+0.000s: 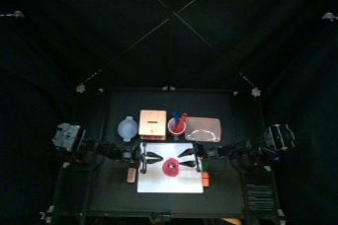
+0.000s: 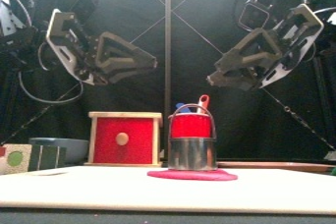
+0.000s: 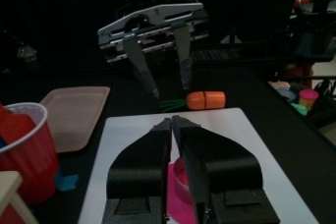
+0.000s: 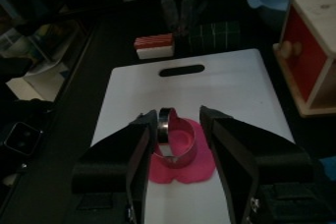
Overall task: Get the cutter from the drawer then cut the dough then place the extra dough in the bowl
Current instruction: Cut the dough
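The cutter [image 2: 194,152] stands upright on the pink dough [image 2: 194,175], in the middle of the white cutting board [image 4: 197,85]. It is a thin metal ring, judged stiff and light, with a smooth wall that can slip. A grip across the upper rim, with one jaw on each side, looks the safest hold.

The dough is flat and soft. It will likely sag, stretch or tear, and it may cling to the board. The extra part is the rim of dough showing outside the cutter, best pinched at its outer edge and peeled up slowly.

The right gripper [image 4: 179,120] hangs above the cutter with its jaws spread and nothing held. The left gripper [image 3: 174,122] is raised over the board's left side, its jaws pressed together and empty.

The board is smooth and lies flat on the black bench [image 1: 106,194]. The blue-grey bowl [image 1: 126,127] sits at the far left, just beside the wooden box [image 2: 125,140]. A red cup [image 2: 192,125] and a pink tray [image 1: 203,127] stand far of the board, and an orange toy [image 3: 206,99] lies near its edge. Space above the board is tight with both arms there.
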